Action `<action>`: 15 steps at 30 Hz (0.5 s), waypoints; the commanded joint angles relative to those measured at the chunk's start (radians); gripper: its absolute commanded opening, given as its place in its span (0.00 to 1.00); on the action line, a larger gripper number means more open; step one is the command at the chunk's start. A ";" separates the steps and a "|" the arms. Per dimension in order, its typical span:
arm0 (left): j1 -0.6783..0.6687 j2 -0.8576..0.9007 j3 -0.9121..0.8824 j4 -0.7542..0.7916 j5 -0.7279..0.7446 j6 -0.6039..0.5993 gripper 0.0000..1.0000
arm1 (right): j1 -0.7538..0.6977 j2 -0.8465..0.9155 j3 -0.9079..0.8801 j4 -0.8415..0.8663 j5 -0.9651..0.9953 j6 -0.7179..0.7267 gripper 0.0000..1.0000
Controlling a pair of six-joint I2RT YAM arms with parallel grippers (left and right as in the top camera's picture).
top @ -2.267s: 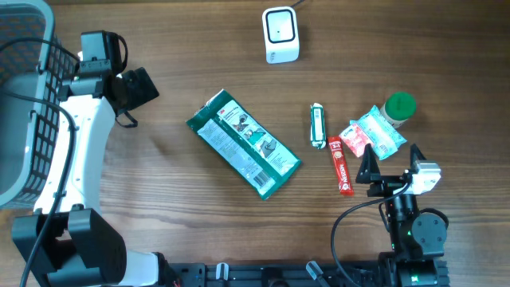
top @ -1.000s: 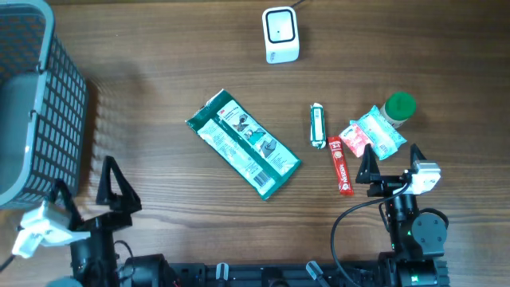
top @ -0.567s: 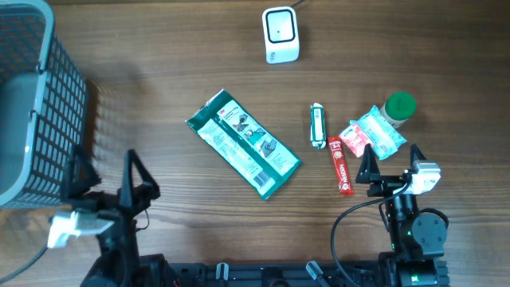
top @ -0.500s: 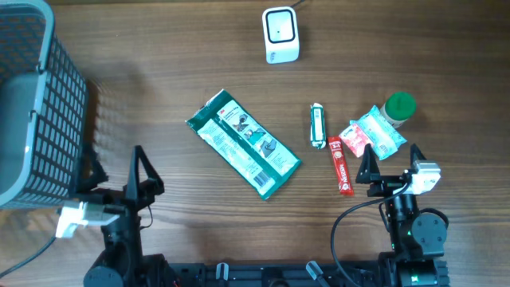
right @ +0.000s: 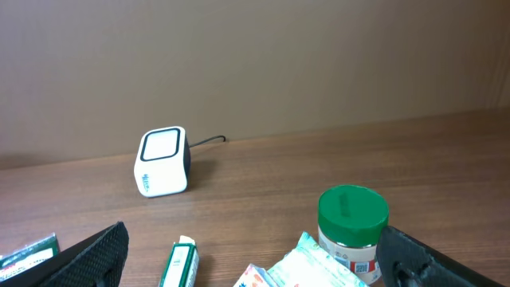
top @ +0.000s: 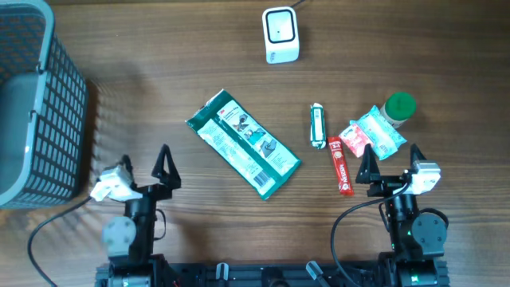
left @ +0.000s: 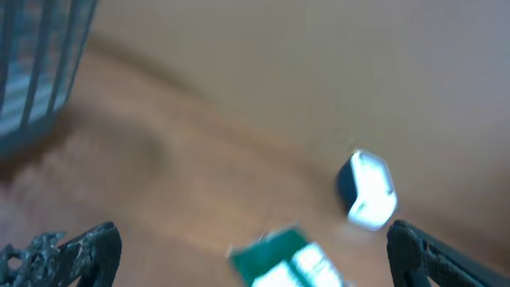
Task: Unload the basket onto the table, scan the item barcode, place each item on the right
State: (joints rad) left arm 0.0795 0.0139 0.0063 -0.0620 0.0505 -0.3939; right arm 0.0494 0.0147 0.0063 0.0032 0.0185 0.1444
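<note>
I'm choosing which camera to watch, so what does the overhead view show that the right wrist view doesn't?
Only the overhead shows the grey basket, the red stick packet and the whole green pouch. Only the right wrist shows the side label of the green-lidded jar and the plain wall behind. Both show the white scanner, the jar, the small white tube and the pink and teal sachets.

Green flat packet [top: 243,143] lying diagonal, printed face up, frame centre; white scanner [top: 280,35] top centre, well apart.
</note>
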 commanded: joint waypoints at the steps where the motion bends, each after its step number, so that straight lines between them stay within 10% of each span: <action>1: -0.017 -0.010 0.000 -0.014 -0.002 0.131 1.00 | -0.005 -0.007 -0.001 0.003 -0.016 -0.013 1.00; 6: -0.077 -0.010 0.000 -0.015 -0.004 0.406 1.00 | -0.005 -0.007 -0.001 0.003 -0.016 -0.013 1.00; 15: -0.078 -0.010 0.000 -0.014 -0.003 0.416 1.00 | -0.005 -0.007 -0.001 0.003 -0.016 -0.013 1.00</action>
State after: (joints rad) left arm 0.0063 0.0139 0.0067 -0.0643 0.0471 -0.0082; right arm 0.0494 0.0147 0.0063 0.0032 0.0185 0.1444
